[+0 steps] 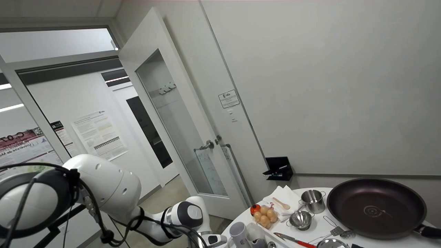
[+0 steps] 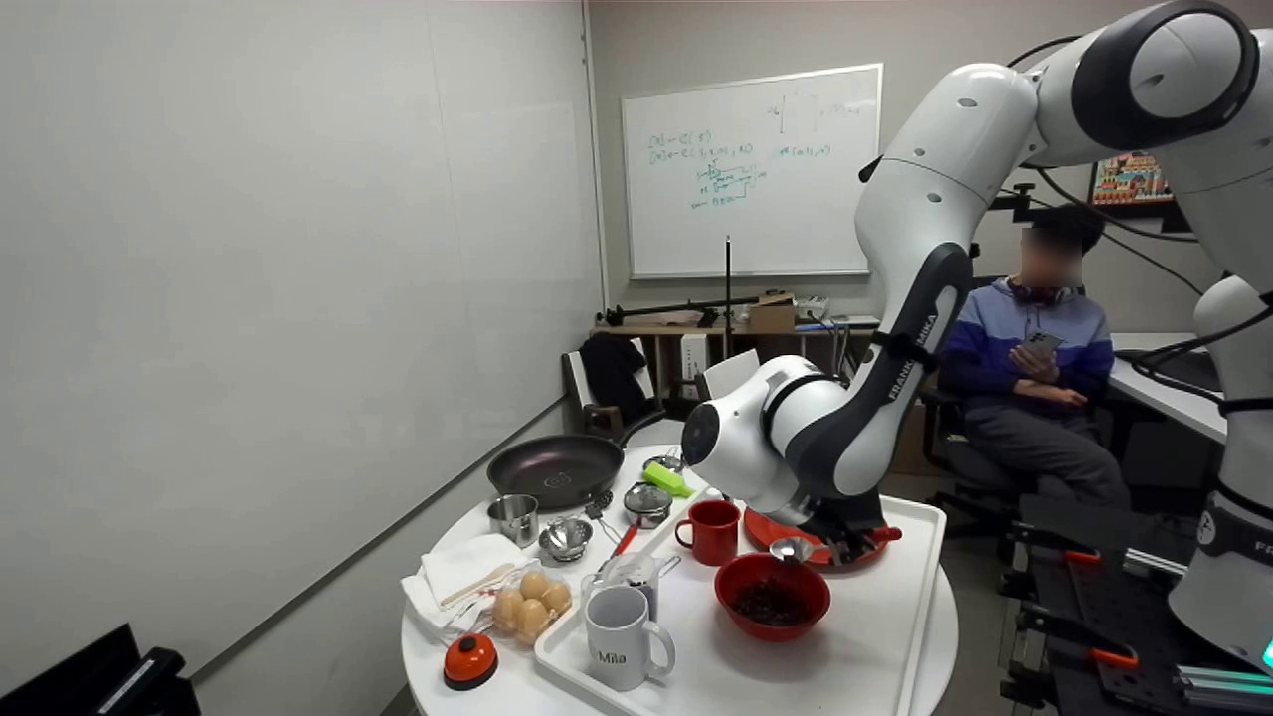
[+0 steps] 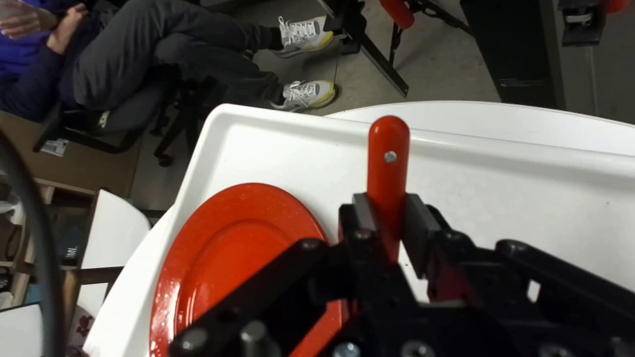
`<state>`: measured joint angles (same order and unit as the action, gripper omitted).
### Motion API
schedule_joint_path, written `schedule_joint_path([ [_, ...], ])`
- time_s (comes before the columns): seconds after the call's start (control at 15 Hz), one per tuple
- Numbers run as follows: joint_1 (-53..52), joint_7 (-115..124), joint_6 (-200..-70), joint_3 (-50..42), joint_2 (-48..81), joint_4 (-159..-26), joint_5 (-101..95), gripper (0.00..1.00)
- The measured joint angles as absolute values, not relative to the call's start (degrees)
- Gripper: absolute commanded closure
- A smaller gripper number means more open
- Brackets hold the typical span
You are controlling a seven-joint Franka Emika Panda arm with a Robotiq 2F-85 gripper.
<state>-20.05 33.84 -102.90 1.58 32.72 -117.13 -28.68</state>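
Over the white tray (image 2: 865, 646), between its long edges, the end effector (image 3: 389, 218) pinches the red-handled spoon (image 3: 388, 171) by its grip, presumably to leave the metal head (image 2: 793, 549) free near the red bowl (image 2: 773, 630).

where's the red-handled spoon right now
In the wrist view the gripper holds the red-handled spoon just right of the red plate; in an exterior view its silver head shows right of centre, near the red bowl.
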Motion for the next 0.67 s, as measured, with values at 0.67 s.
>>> schedule_joint_path([
  [0.67,-21.9,39.4,-97.3,2.7,32.7,-117.3,-31.9,0.95],
])
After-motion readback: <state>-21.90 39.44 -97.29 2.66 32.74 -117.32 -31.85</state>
